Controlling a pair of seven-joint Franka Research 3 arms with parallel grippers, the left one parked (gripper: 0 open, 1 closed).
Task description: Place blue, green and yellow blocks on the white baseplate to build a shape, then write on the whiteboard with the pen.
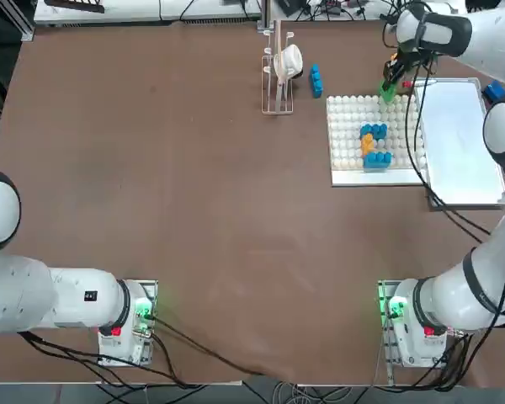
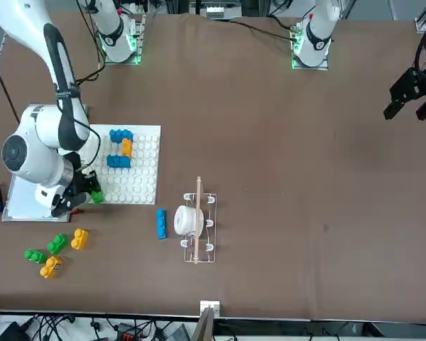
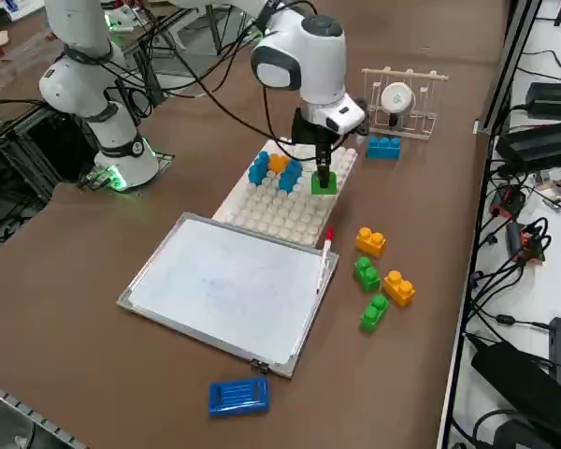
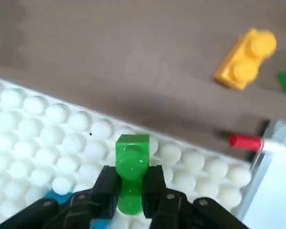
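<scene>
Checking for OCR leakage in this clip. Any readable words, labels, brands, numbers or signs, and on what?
None can be read.
Dark mark on the parked left arm: too small to read.
The blocks, the white baseplate, the whiteboard and the pen show no print.
The right gripper, shut on a green block over the baseplate's edge, shows no marking.

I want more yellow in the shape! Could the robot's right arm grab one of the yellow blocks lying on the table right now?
Probably not yet. The right gripper is shut on a green block over the white baseplate. The yellow blocks lie uncovered nearby, so once it lets go, likely yes.
</scene>
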